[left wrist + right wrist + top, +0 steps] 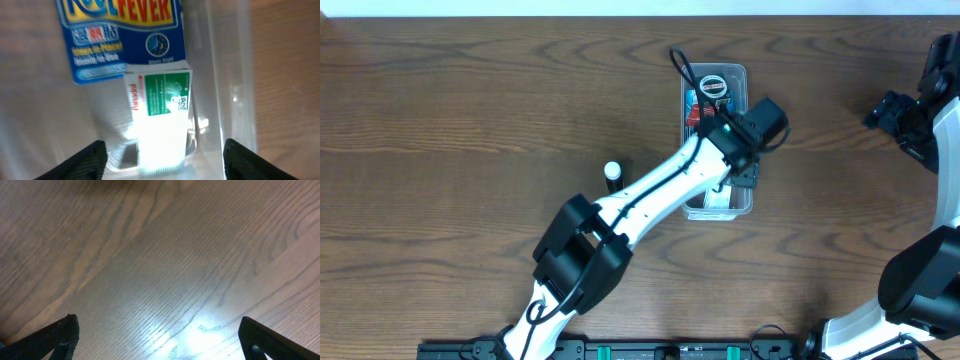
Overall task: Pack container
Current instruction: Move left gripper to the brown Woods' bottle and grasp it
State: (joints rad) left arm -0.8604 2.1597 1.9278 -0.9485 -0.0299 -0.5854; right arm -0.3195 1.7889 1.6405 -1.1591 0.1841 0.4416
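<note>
two arms are seen at a wooden table (440,110). the container (738,72), clear plastic and long, is placed right of table centre toward the far edge, with its long axis running away from the robot. the left arm (660,185) is stretched diagonally over it, so its near half is mostly covered in the overhead view.

the left gripper (164,150) is held above the container interior with its jaws spread wide; nothing is clamped between them. below it a blue carton (120,35) marked "koolfever" is laid flat in the container. a small white box (160,97) with a green label is lying partly over the carton's lower edge, in line with the gap between the fingers. the box's lower part is blown out by glare, so contact with either finger can't be confirmed; probably none.

a ring-shaped item (713,86) is seen at the container's far end, too small to identify. a white capped tube (612,172) is seen on the table, left of the container and apart from it.

the right gripper (159,322) is held at the table's right edge, well apart from the container, jaws wide apart, only bare wood under it.
</note>
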